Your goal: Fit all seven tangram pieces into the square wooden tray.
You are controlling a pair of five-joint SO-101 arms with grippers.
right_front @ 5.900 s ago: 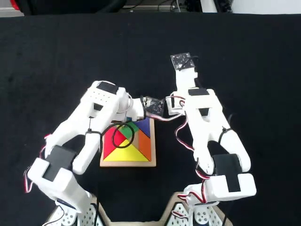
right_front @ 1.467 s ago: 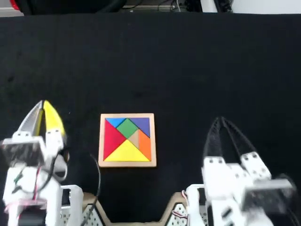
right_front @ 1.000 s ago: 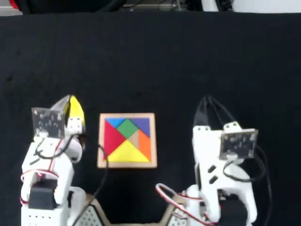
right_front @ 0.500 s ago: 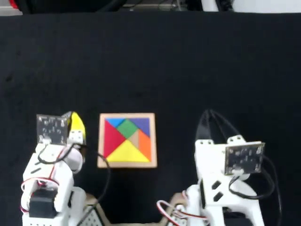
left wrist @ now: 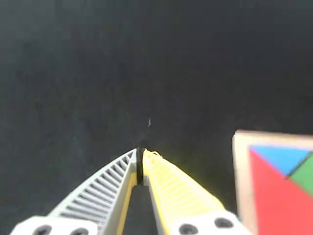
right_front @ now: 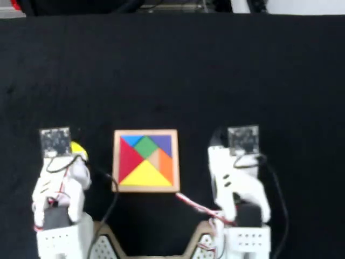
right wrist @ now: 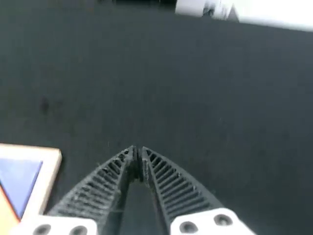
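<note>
Left of the wooden tray (right_front: 145, 189), the left gripper (left wrist: 142, 152) has drawn back, fingers pressed together, holding nothing. The tray keeps all seven tangram pieces (right_front: 141, 172). Right of the tray, the right gripper (right wrist: 137, 151) has likewise retracted, closed and empty.

The left claw (left wrist: 142, 152) and right claw (right wrist: 137, 151) withdrew from the tray (right_front: 145, 131), the left one closing.

High overhead; wrists low, forward; all share tray (right_front: 145, 188).
</note>
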